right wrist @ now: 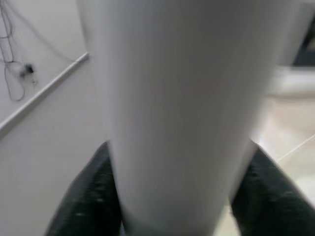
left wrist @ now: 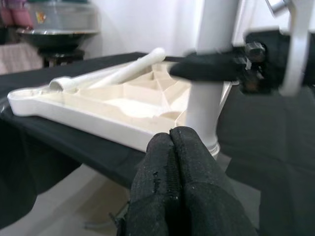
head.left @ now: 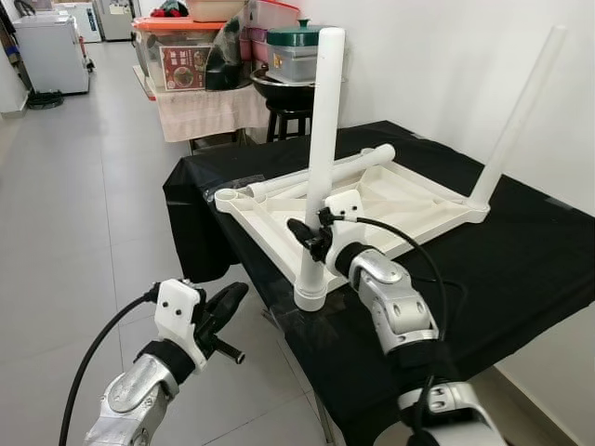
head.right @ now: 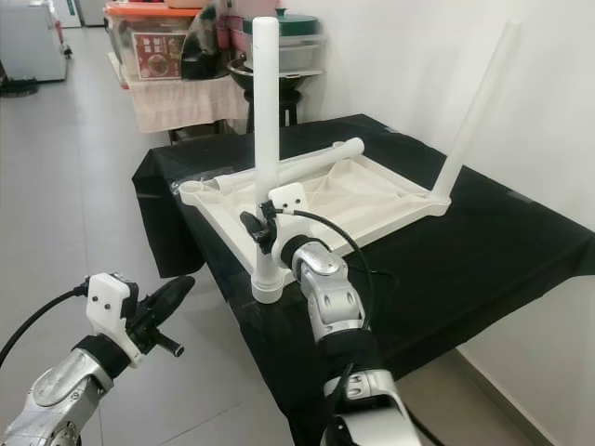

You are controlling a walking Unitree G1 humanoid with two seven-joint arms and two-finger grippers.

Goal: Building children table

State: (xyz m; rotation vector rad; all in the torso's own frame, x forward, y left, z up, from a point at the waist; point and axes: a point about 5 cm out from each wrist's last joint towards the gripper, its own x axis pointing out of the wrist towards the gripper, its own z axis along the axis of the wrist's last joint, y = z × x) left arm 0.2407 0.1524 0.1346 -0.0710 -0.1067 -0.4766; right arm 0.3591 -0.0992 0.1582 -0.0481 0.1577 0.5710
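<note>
Left eye view: right gripper (head.left: 314,234) clasps the upright table leg (head.left: 323,139), seemingly socketed; left gripper (head.left: 226,302) pinched closed.

a black-draped table (head.left: 521,269) on grey tiles, storage boxes (head.left: 177,51) and a green-lidded pot (head.left: 296,46) behind.

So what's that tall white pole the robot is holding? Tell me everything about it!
The tall white pole is a table leg, a smooth round tube that looks like plastic, with a wider collar at its bottom end. It stands upright in the near corner of the upside-down white tabletop, which lies on a black cloth. The right gripper is shut on it low down, one black finger on each side. Nothing else touches it.
</note>
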